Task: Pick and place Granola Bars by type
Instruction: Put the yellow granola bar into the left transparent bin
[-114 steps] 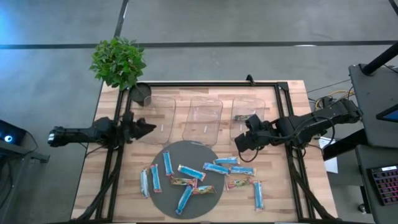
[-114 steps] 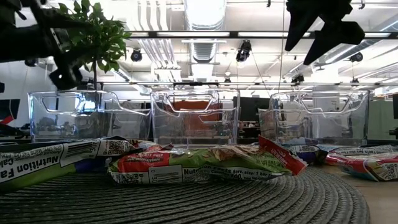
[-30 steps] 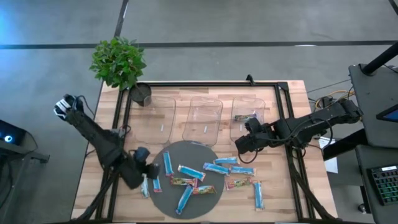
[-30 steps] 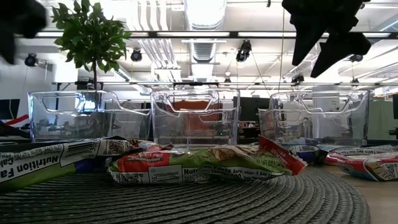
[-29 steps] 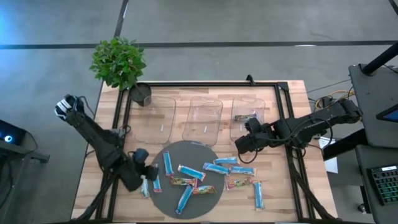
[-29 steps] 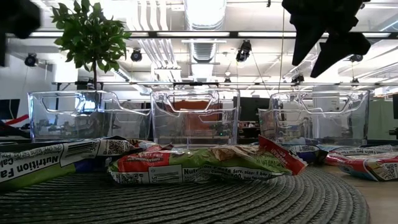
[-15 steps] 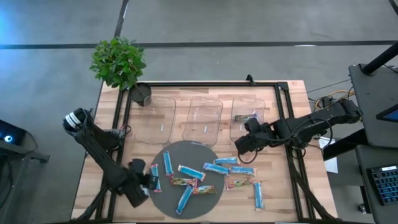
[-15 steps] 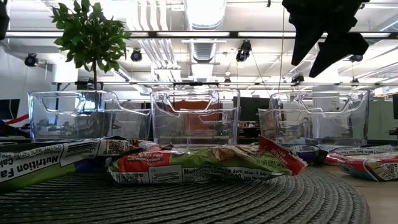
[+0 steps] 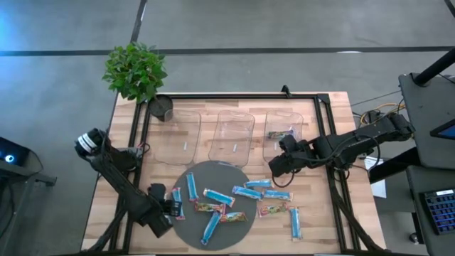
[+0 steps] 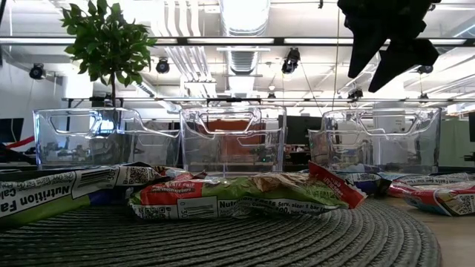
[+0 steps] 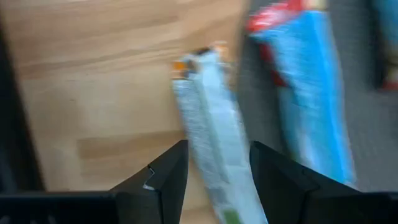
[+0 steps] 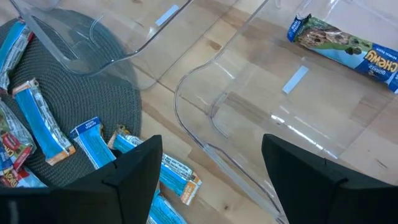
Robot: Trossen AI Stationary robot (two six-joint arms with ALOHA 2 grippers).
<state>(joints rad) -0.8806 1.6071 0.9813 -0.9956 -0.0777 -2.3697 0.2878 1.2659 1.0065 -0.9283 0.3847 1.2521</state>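
Several light blue Granola Bars (image 9: 247, 192) and multicoloured ones (image 9: 271, 209) lie flat on and beside a round grey mat (image 9: 213, 174). One dark bar (image 12: 345, 46) lies in the right clear bin (image 9: 284, 131). My left gripper (image 9: 170, 208) is low at the mat's left edge and open. In the left wrist view its fingers (image 11: 165, 180) stand on either side of a pale bar (image 11: 208, 124), next to a blue bar (image 11: 305, 93). I cannot tell whether they touch it. My right gripper (image 9: 272, 166) hangs open above the table in front of the right bin.
Three clear bins stand in a row behind the mat: left (image 9: 179, 135), middle (image 9: 233, 135) and right. A potted plant (image 9: 135, 71) stands at the far left corner. Black frame rails (image 9: 136, 142) run along the table's sides.
My left gripper has moved toward the near edge and down, from beside the left clear bin onto the pale bar lying at the mat's left rim. The bars and my right arm have stayed where they were.
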